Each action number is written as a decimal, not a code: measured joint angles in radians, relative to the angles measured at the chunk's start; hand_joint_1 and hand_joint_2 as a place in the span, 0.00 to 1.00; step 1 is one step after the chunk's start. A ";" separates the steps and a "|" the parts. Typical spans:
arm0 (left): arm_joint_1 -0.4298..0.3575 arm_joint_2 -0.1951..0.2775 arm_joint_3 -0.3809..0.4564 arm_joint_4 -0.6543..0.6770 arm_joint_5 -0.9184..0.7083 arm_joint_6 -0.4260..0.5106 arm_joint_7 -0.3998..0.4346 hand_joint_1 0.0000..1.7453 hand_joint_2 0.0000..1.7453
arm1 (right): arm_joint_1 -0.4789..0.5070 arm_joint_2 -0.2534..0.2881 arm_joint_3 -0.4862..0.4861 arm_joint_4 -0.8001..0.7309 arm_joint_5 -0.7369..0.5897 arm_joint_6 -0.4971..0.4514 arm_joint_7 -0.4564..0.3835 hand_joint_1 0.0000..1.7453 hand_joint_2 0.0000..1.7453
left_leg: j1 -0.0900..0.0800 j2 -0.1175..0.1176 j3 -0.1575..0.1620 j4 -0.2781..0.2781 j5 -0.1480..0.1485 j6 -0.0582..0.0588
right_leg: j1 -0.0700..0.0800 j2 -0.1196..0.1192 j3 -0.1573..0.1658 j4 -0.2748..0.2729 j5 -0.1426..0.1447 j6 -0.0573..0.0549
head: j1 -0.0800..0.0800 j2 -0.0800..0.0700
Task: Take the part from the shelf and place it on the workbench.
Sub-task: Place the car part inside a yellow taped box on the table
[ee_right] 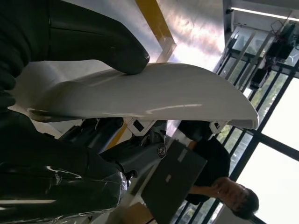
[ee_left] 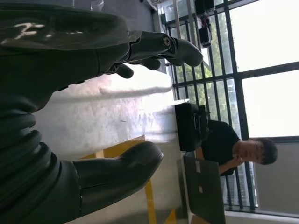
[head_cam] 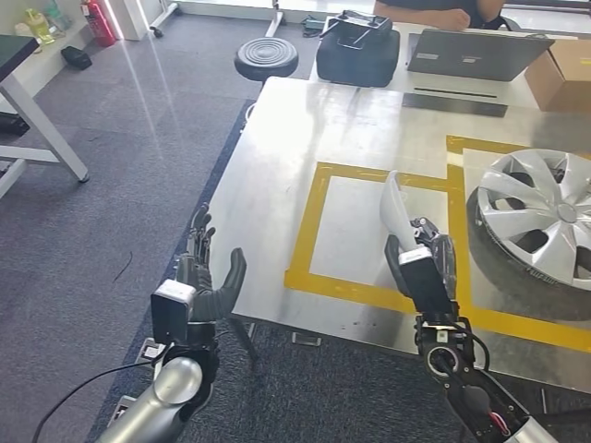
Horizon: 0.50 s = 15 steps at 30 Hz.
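We hold white part [head_cam: 392, 214] in right hand [head_cam: 423, 265] over steel workbench [head_cam: 279, 166] w/ yellow tape squares [head_cam: 317, 208]; left hand [head_cam: 202, 281] empty, fingers apart. Grey carpet [head_cam: 104, 185]; wheel cover [head_cam: 540, 208] on the workbench.

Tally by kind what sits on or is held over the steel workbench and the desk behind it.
White part, held in right hand: 1
Wheel cover: 1
Black bag: 1
Laptop: 1
Cardboard box: 1
Total: 5

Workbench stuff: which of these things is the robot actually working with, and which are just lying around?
In use: white part, held by the right hand; metal workbench; yellow-taped square; left hand, empty.

Lying about: wheel cover, laptop, black bag, cardboard box, stool.
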 joint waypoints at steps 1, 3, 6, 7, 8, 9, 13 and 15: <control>-0.004 -0.002 -0.001 0.002 -0.001 0.000 -0.002 0.00 1.00 | -0.007 0.001 -0.001 0.020 -0.004 0.002 -0.008 1.00 1.00 | 0.000 0.000 0.000 0.000 0.000 0.000 | 0.000 0.000 0.000 0.000 0.000 0.000 | 0.000 0.000; -0.008 -0.004 -0.003 0.006 -0.001 -0.002 -0.002 0.00 1.00 | -0.019 0.002 -0.002 0.053 -0.006 0.004 -0.020 1.00 1.00 | 0.000 0.000 0.000 0.000 0.000 0.000 | 0.000 0.000 0.000 0.000 0.000 0.000 | 0.000 0.000; -0.012 -0.007 -0.006 0.010 0.020 -0.018 -0.005 0.00 1.00 | -0.042 0.007 -0.001 0.107 0.017 0.013 -0.023 1.00 1.00 | 0.000 0.000 0.000 0.000 0.000 0.000 | -0.001 0.000 0.000 0.000 0.000 0.000 | -0.003 0.000; -0.014 -0.009 -0.007 0.012 0.031 -0.025 -0.007 0.00 1.00 | -0.051 0.010 0.001 0.127 0.027 0.019 -0.022 1.00 1.00 | 0.000 0.000 0.000 0.000 0.000 0.000 | -0.001 0.000 0.000 0.000 0.000 0.000 | -0.004 0.000; -0.015 -0.010 -0.008 0.014 0.041 -0.031 -0.011 0.00 1.00 | -0.061 0.014 0.003 0.148 0.035 0.024 -0.022 1.00 1.00 | 0.000 0.000 0.000 0.000 0.000 0.000 | -0.001 0.000 0.000 0.000 0.000 0.000 | -0.004 0.000; -0.017 -0.012 -0.009 0.017 0.047 -0.036 -0.017 0.00 1.00 | -0.072 0.018 0.005 0.170 0.042 0.030 -0.023 1.00 1.00 | 0.000 0.000 0.000 0.000 0.000 0.000 | -0.001 0.000 0.000 0.000 0.000 0.000 | -0.005 0.000; -0.027 -0.021 -0.013 0.032 0.048 -0.048 -0.039 0.00 1.00 | -0.122 0.042 0.017 0.269 0.055 0.058 -0.038 1.00 1.00 | 0.000 0.000 0.000 0.000 0.000 0.000 | -0.001 0.000 0.000 0.000 0.000 0.000 | -0.008 0.000; -0.031 -0.024 -0.016 0.039 0.037 -0.043 -0.051 0.00 1.00 | -0.144 0.056 0.027 0.317 0.065 0.067 -0.048 1.00 1.00 | 0.000 0.000 0.000 0.000 0.000 0.000 | -0.001 0.000 0.000 0.000 0.000 0.000 | -0.009 0.000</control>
